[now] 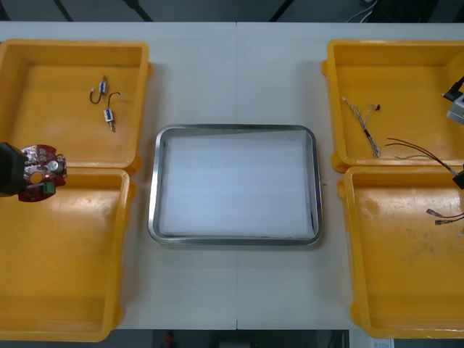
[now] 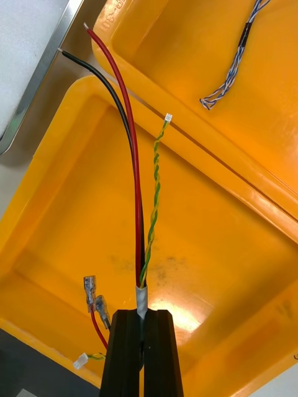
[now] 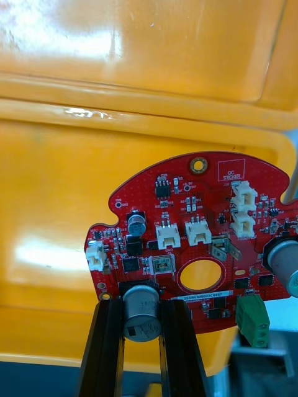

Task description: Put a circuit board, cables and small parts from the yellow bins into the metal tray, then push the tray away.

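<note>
My left gripper (image 1: 22,174) sits at the table's left edge, over the wall between the two left yellow bins, shut on a round red circuit board (image 1: 41,172). In the left wrist view its fingers (image 3: 107,347) clamp the circuit board (image 3: 192,242) at a grey capacitor. My right gripper (image 1: 458,178) is at the far right, over the wall between the two right bins, shut on a red, black and yellow cable bundle (image 1: 417,150). In the right wrist view that gripper (image 2: 143,322) pinches the bundle (image 2: 133,186) at its taped end. The metal tray (image 1: 154,185) lies in the middle, white inside.
Two small metal parts (image 1: 103,88) (image 1: 109,114) lie in the far left bin (image 1: 72,45). A blue and white twisted cable (image 1: 362,123) lies in the far right bin (image 1: 395,47). The near right bin (image 1: 406,290) is empty. The near left bin (image 1: 61,254) is bare.
</note>
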Motion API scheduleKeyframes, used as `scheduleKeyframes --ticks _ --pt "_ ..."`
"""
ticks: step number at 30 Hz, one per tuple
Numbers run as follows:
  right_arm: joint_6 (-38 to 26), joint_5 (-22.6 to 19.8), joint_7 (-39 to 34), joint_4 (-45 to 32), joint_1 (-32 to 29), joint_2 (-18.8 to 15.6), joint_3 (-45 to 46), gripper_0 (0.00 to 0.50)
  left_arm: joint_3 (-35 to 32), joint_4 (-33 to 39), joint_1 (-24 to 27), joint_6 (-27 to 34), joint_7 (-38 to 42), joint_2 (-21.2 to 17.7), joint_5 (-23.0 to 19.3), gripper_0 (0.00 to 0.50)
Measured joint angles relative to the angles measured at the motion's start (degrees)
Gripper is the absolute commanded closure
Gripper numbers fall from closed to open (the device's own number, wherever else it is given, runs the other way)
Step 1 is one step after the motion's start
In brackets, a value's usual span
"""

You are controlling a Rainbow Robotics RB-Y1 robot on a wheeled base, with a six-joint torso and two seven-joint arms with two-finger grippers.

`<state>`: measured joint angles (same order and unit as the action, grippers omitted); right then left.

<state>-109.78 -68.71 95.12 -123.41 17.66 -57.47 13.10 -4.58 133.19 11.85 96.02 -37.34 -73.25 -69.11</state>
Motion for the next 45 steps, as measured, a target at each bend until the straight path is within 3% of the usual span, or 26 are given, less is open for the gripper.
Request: scheduleKeyframes --ticks 2,16,25,30,36,45 --pt "0.0 0.0 0.0 -0.01 0.0 0.0 0.0 0.5 2.78 0.56 2.23 0.81 3.38 1.95 1.62 0.5" --pt "0.0 0.0 0.0 -0.02 0.01 -0.03 0.01 0.5 19.81 1.21 12.03 1.94 3.73 12.0 13.13 0.5" --pt "0.0 0.0 0.0 -0.03 0.02 -0.05 0.01 0.5 31.62 0.12 20.11 6.03 24.19 19.64 20.84 0.5" --pt "-0.01 0.0 0.0 -0.04 0.02 -0.06 0.01 0.5 35.83 -3.3 24.27 7.81 26.94 25.05 23.37 0.5" --pt "-0.01 0.0 0.0 -0.04 0.03 -0.06 0.02 0.5 37.18 -8.1 25.95 7.8 26.93 30.23 25.1 0.5" --pt "-0.01 0.0 0.0 -0.04 0.03 -0.06 0.02 0.5 43.57 -14.65 26.24 4.73 26.93 34.97 32.15 0.5"
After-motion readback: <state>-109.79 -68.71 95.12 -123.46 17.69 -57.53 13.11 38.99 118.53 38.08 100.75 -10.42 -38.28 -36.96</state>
